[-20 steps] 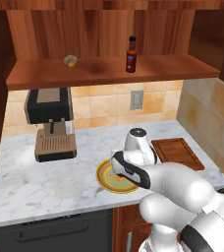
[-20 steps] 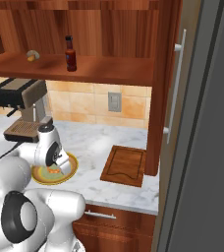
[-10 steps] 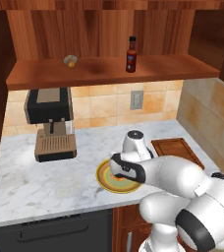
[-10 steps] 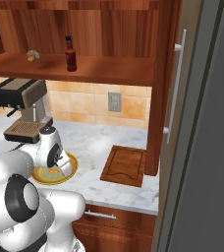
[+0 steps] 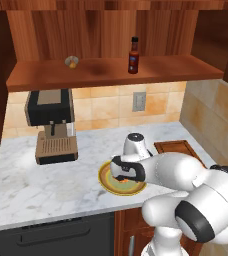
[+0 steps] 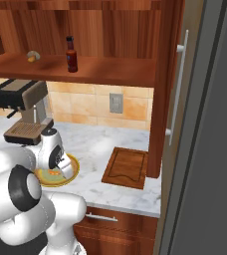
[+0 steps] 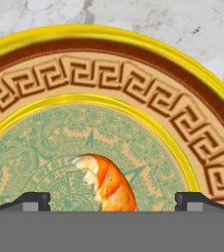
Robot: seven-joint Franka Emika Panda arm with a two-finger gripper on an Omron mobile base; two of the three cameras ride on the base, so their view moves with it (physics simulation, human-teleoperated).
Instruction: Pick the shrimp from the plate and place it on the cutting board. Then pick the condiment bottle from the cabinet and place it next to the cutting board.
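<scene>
The shrimp [image 7: 109, 184], small, curled and orange, lies in the pale green centre of the plate [image 7: 182, 128]. My gripper [image 7: 112, 202] hangs open just above it, with one fingertip [image 7: 33, 201] on each side and neither touching. The plate [image 5: 104, 178] sits on the marble counter, partly covered by my hand. To its right lies the dark cutting board [image 5: 178, 148] [image 6: 126, 167], bare. The condiment bottle [image 5: 133, 55] [image 6: 71, 55] stands upright on the shelf of the cabinet [image 5: 111, 72].
A coffee machine [image 5: 51, 125] stands on the counter to the left of the plate. A small round yellowish object [image 5: 72, 61] rests on the shelf, left of the bottle. A tall grey fridge door with a handle [image 6: 205, 124] stands beyond the board.
My hand has sunk slightly toward the plate while the arm's upper links swung forward. The jaws stayed open, and nothing else moved.
</scene>
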